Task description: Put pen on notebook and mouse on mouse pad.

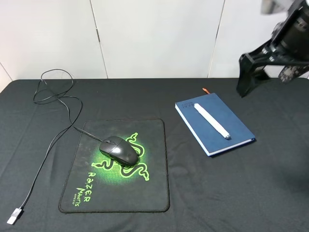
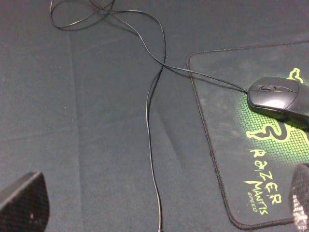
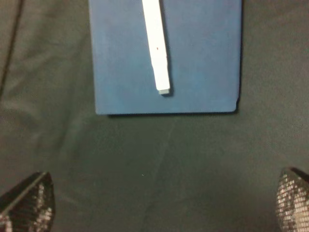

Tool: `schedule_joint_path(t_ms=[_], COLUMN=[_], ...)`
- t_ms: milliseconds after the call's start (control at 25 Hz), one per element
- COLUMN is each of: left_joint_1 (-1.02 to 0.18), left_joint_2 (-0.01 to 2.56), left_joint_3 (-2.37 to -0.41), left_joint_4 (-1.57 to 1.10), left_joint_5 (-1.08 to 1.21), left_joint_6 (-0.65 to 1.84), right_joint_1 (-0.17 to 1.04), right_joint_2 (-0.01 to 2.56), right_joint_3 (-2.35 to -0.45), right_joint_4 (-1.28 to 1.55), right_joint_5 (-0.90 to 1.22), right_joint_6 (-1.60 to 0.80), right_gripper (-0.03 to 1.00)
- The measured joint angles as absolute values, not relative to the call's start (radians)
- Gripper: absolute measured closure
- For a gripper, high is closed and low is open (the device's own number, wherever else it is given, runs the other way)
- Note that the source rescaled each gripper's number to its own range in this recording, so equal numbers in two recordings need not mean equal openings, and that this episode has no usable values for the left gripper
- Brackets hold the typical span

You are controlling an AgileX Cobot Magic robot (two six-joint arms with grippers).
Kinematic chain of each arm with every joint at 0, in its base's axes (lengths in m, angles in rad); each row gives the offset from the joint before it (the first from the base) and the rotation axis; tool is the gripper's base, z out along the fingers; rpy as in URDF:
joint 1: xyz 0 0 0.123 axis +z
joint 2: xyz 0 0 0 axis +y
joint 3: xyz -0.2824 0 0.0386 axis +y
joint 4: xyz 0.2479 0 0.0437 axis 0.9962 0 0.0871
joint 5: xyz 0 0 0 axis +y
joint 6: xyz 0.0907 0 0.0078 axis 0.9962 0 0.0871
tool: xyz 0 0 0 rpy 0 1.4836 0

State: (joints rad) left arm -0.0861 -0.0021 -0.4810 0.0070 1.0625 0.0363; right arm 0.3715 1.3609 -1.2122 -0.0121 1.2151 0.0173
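Observation:
The white pen [image 1: 211, 120] lies along the dark blue notebook [image 1: 227, 135] at the right of the table; the right wrist view shows the same pen [image 3: 156, 44] flat on the notebook [image 3: 203, 58]. The glossy black mouse [image 1: 119, 150] rests on the mouse pad [image 1: 140, 191] over its green logo, also seen as the mouse [image 2: 280, 96] on the pad [image 2: 222, 125] in the left wrist view. My right gripper [image 1: 252, 72] hangs open high above the table, right of and beyond the notebook, holding nothing. The left gripper [image 2: 161, 205] is open above the cloth beside the pad.
The mouse cable [image 1: 53, 140] loops across the left of the black tablecloth [image 1: 231, 193] and ends in a silver USB plug [image 1: 15, 215] near the front edge. A white panelled wall stands behind the table.

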Motion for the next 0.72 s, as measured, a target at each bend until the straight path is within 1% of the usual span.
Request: schedule_joint_path(t_ms=[200, 280, 720], left_joint_1=[-0.086, -0.086, -0.086], left_joint_2=[-0.002, -0.002, -0.002], left_joint_3=[-0.481, -0.481, -0.481], left_joint_4=[0.007, 0.007, 0.007], left_joint_5=[1.063, 1.063, 1.063], left_joint_6=[0.036, 0.036, 0.036], right_joint_1=[0.372, 0.372, 0.372], right_joint_2=[1.243, 1.187, 0.809], right_joint_3=[-1.209, -1.181, -0.881], right_joint_4=[0.036, 0.042, 0.051], right_joint_5=[1.217, 1.217, 1.221], right_joint_6=[0.017, 0.017, 0.017], right_gripper=[-0.03, -0.03, -0.03])
